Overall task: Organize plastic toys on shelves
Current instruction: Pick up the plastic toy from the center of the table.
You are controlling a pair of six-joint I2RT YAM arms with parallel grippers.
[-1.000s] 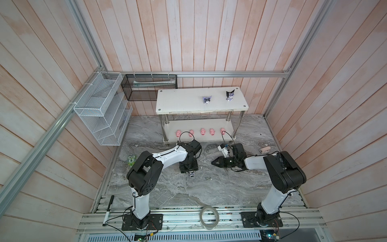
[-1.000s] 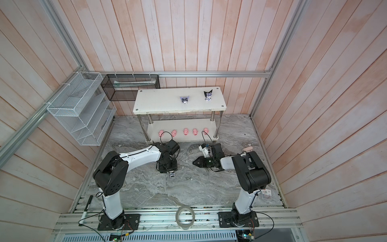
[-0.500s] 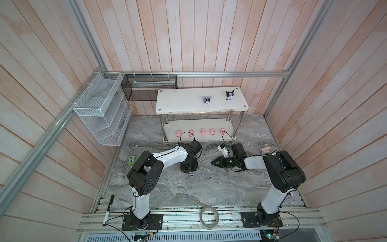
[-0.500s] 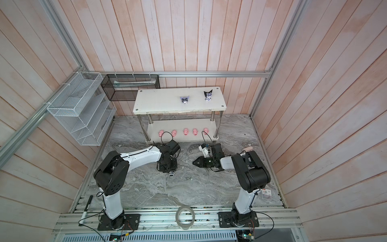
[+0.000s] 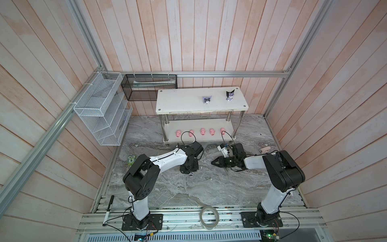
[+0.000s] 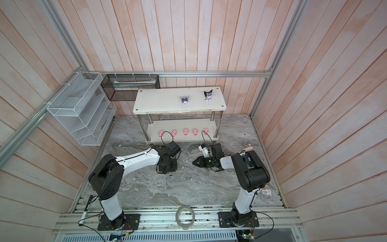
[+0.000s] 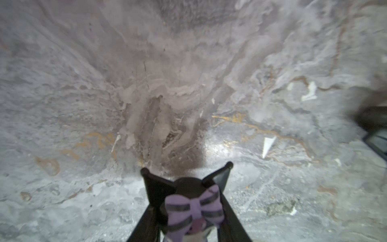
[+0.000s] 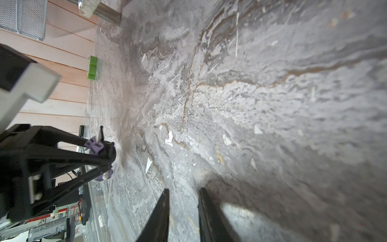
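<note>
Between the left jaws: the left gripper (image 7: 189, 218) is closed partway onto the third figurine (image 7: 188, 186). The fingers (image 7: 142, 224) pinch it at the sides of the head, level with its purple striped bow, with its black pointed ears beyond them.
Under the left gripper: marble tabletop (image 7: 188, 83). Whether the figurine's feet touch the tabletop cannot be told.
Right gripper (image 8: 184, 190): the jaws stand a narrow way apart with nothing between them. It lies low over the marble, its tips pointing toward the left gripper and clear of it.
Shelves (image 5: 180, 100): behind both arms, against the back wall.
Top board: two like figurines (image 5: 207, 100) stand on its right half, and the left half is bare.
Lower board (image 5: 199, 124): five pink pigs (image 5: 202, 131) sit in a row along the front edge.
Step in hand, judged: lifting the last figurine and carrying it to the top board.
Risk, grip: the hold is on a small rounded head, so a twist or jolt in the lift could spill it.
Risk, approach: a low path would strike the top board's front edge or sweep the pigs.
Risk, release: set down too near the two standing figurines, the opening fingers could topple one of them.
</note>
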